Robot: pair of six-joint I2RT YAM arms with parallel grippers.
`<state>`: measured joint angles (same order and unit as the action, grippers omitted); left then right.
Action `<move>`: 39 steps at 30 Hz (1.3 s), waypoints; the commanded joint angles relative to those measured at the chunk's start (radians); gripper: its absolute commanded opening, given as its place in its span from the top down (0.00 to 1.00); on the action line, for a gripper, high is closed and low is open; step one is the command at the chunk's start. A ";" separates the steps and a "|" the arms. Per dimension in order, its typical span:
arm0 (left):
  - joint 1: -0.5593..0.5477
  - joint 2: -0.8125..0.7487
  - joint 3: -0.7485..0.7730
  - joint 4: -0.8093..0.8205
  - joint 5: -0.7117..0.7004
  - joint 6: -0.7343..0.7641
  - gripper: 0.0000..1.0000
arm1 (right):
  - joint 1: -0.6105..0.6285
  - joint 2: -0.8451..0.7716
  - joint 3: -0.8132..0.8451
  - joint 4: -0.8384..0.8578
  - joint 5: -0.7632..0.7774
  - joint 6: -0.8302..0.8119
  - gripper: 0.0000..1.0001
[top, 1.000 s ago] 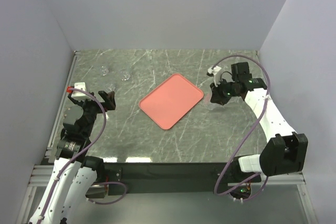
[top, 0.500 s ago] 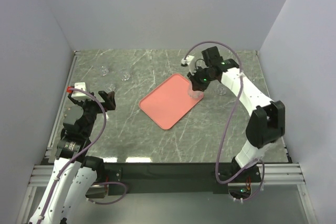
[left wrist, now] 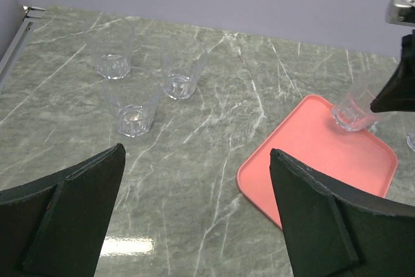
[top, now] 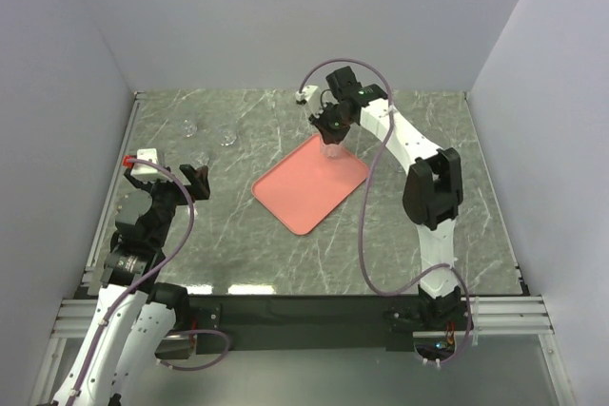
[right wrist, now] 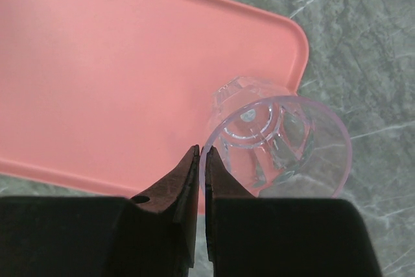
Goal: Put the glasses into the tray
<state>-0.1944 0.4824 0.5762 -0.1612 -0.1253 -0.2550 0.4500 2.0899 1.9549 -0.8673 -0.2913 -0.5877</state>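
The salmon-pink tray (top: 306,187) lies in the middle of the table, also in the left wrist view (left wrist: 311,157) and the right wrist view (right wrist: 97,63). My right gripper (top: 330,133) is shut on the rim of one clear glass (right wrist: 279,141) and holds it upright over the tray's far corner (left wrist: 350,113); I cannot tell whether its base touches the tray. Three more glasses (top: 188,126) (top: 226,137) (top: 200,157) stand on the table at the far left. My left gripper (top: 195,181) is open and empty, just in front of them (left wrist: 134,109).
The marble table (top: 285,254) is walled on three sides. A metal rail (top: 119,187) runs along the left edge. A sliver of another glass (left wrist: 411,139) shows right of the tray in the left wrist view.
My right arm has swung left from the table's right side, carrying the glass to the tray's far corner. The left arm has not moved.
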 commanded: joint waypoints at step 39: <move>-0.002 -0.004 -0.012 0.061 0.027 0.020 0.01 | 0.062 0.203 0.268 -0.041 0.086 0.006 0.94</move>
<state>-0.1944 0.4820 0.5758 -0.1394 -0.1169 -0.2485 0.5022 2.2993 2.1746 -0.9211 -0.2230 -0.5816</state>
